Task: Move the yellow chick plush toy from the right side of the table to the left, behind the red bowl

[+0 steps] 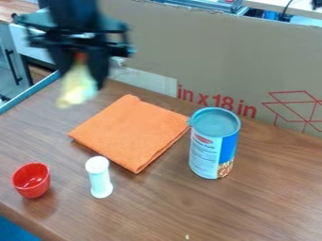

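Gripper is hanging above the bench, toward its far left part. Its fingers are closing around a pale yellow object, reddish at the top, gripped from above and pointing downward; blur is hiding its exact form. The object is hanging clear of the bench top, to the left of the folded orange cloth.

Surroundings: the cloth is lying flat, taking up the middle toward the back edge. A tall can is standing upright just beside the cloth's right side, the highest obstacle on the bench. A cardboard panel is rising along the back edge, walling off that side. A white cylinder with a wider top is standing nearer the front edge, just off the cloth.

Containers: the can is wearing a grey-blue lid, hiding its contents. A red cup is sitting upright near the front edge, left of the cylinder, showing its red inner wall.
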Available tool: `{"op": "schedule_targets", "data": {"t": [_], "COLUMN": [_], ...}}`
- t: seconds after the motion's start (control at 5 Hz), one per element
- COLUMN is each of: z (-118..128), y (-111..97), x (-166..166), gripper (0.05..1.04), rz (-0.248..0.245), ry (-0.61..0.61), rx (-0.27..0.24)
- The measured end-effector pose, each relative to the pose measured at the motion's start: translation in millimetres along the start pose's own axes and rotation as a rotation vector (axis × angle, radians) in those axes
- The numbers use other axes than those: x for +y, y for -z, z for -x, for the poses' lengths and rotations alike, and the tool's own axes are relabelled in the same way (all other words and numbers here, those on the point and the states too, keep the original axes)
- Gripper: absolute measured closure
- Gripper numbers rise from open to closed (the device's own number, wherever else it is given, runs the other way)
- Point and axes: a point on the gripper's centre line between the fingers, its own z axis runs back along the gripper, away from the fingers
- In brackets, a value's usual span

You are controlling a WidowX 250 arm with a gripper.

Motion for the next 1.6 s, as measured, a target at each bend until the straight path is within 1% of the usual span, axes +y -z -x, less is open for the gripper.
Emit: {"op": "schedule_targets", "data": {"t": [0.2,0.4,0.6,0.8,1.0,1.2,1.4,1.6], "z": [1,-14,-22,-35,-37,-40,-36,-36], "y": [23,58,88,110,129,143,164,181], "x": [49,91,108,114,138,166,191,197], "gripper": [0.642,0.642,0.642,0.642,0.642,0.642,0.642,0.642], "rz": [-0.017,-0.046,-0.063,-0.064,-0.069,-0.091,-0.09,-0.055], "ry": [-0.077,-0.149,-0.203,-0.236,-0.282,-0.307,-0.32,-0.309], "rx": [0.021,0.042,0.077,0.098,0.142,0.193,0.254,0.273]}}
